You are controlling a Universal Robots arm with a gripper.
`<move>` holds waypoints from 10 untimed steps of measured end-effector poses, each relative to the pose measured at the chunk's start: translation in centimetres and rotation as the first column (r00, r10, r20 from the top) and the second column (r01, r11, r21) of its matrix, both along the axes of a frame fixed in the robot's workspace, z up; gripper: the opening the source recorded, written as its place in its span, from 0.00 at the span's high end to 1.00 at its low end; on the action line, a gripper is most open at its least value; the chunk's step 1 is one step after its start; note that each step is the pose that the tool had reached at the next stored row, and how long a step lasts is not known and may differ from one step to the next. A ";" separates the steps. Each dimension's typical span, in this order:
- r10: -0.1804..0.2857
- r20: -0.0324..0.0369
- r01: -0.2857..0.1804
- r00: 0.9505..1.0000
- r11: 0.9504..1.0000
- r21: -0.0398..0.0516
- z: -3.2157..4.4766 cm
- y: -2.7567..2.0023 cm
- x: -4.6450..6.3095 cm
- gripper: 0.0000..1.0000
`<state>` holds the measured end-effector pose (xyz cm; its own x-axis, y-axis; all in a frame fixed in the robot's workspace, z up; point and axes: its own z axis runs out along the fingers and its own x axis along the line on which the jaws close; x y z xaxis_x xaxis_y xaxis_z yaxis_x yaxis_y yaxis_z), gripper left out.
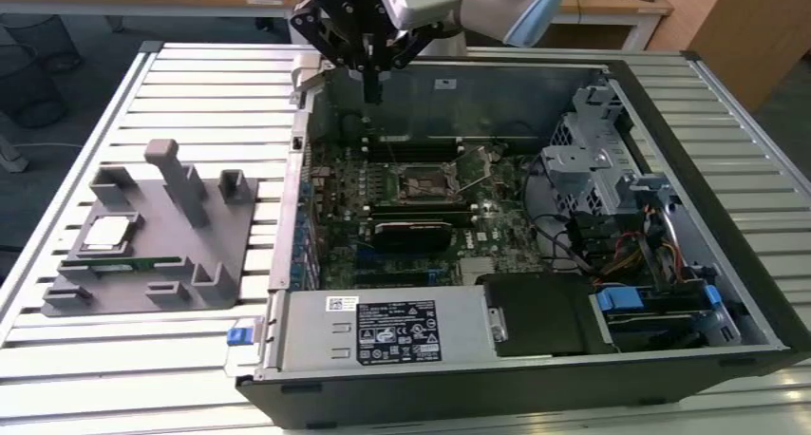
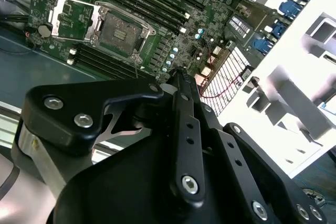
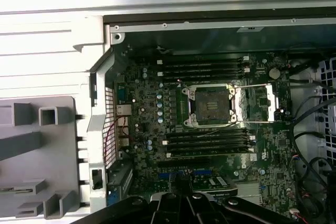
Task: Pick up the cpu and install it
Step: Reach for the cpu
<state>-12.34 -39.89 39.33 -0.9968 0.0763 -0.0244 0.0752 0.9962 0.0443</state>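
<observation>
The black hand (image 1: 371,95), pressed together and empty, hangs over the open black computer case (image 1: 507,85); the silver square cpu (image 1: 105,234) lies on a grey fixture (image 1: 218,256) outside.

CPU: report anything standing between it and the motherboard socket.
The computer case's side wall rises between the cpu on the grey holder and the socket. The socket lies open, with nothing visible in it.
</observation>
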 end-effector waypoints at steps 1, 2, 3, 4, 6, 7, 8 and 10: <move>0.000 0.000 0.000 1.000 1.000 0.000 0.00 0.00 0.0 0.89; 0.000 0.000 0.000 1.000 1.000 0.000 -0.01 0.00 -0.1 0.89; 0.000 0.000 0.000 1.000 1.000 0.000 -0.01 0.00 -0.2 0.89; 0.000 0.000 0.000 1.000 1.000 0.000 -0.01 0.00 -0.2 0.89; 0.000 0.000 0.000 1.000 1.000 0.000 -0.01 0.00 -0.4 0.89; 0.000 0.000 0.000 1.000 1.000 0.000 -0.01 0.00 -0.4 0.89; 0.000 0.000 0.000 1.000 1.000 0.000 -0.01 0.00 -0.5 0.89; 0.000 0.000 0.000 1.000 1.000 0.000 -0.02 0.00 -0.7 0.89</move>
<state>-13.00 -39.89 39.31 -0.9968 0.0762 -0.0245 0.0751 0.9962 0.0444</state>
